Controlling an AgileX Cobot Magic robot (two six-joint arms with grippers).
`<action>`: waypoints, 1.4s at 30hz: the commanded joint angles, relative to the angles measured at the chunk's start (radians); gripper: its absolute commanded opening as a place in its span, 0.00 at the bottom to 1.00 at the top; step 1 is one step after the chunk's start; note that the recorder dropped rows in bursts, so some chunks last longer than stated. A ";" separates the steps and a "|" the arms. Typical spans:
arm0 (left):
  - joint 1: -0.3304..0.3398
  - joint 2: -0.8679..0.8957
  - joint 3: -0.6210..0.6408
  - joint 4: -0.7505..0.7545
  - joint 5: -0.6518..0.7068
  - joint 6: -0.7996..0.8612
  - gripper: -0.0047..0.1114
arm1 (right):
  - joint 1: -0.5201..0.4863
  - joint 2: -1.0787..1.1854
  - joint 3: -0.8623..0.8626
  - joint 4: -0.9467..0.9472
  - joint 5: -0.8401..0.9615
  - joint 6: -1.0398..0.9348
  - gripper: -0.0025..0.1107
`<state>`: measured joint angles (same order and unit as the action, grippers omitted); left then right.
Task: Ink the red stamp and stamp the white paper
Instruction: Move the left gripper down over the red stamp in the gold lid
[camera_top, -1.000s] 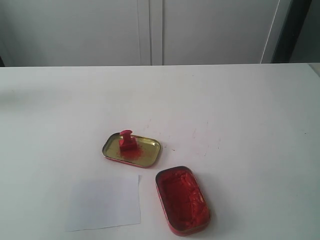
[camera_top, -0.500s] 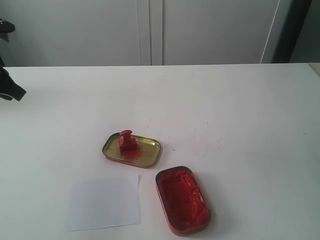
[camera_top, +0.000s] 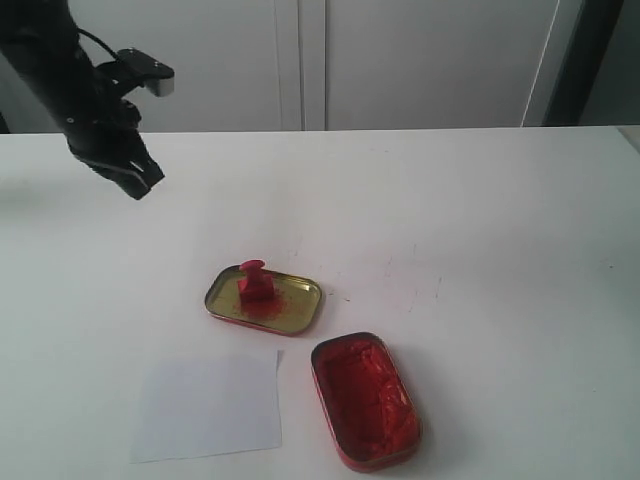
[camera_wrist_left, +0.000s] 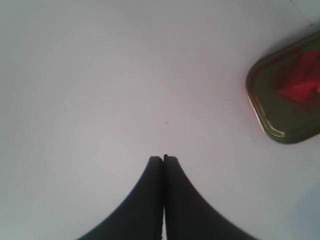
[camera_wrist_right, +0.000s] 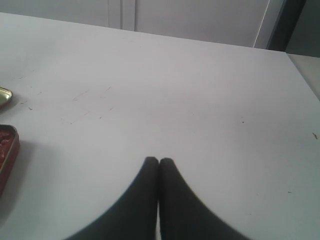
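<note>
red stamp (camera_top: 254, 281) stands in the gold lid (camera_top: 297, 311) on my feed. left gripper (camera_top: 142, 186) hangs well away, fingers pressed together, empty. right gripper (camera_wrist_right: 159, 160) pinched closed on nothing too.

3 things crowd the bench (camera_top: 480, 220) toward its near edge: a gold lid (camera_top: 297, 312) with the red stamp (camera_top: 253, 281) upright in it, an ink tin (camera_top: 365, 400) just beside, and the paper (camera_top: 208, 405) lying flat. The bench's right side and far edge lie open. The left gripper (camera_top: 140, 187), jaws together, hangs over the far-left corner.
</note>
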<state>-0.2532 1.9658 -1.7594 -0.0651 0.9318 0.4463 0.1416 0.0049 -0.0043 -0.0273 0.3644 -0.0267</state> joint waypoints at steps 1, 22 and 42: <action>-0.055 0.097 -0.135 -0.057 0.109 0.072 0.04 | -0.005 -0.005 0.004 -0.005 -0.015 0.002 0.02; -0.213 0.278 -0.389 -0.147 0.289 0.272 0.04 | -0.005 -0.005 0.004 -0.005 -0.015 0.002 0.02; -0.247 0.093 -0.158 -0.124 0.289 0.310 0.04 | -0.005 -0.005 0.004 -0.005 -0.015 0.002 0.02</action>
<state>-0.4948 2.0968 -1.9681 -0.1819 1.1290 0.7273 0.1416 0.0049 -0.0043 -0.0273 0.3644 -0.0267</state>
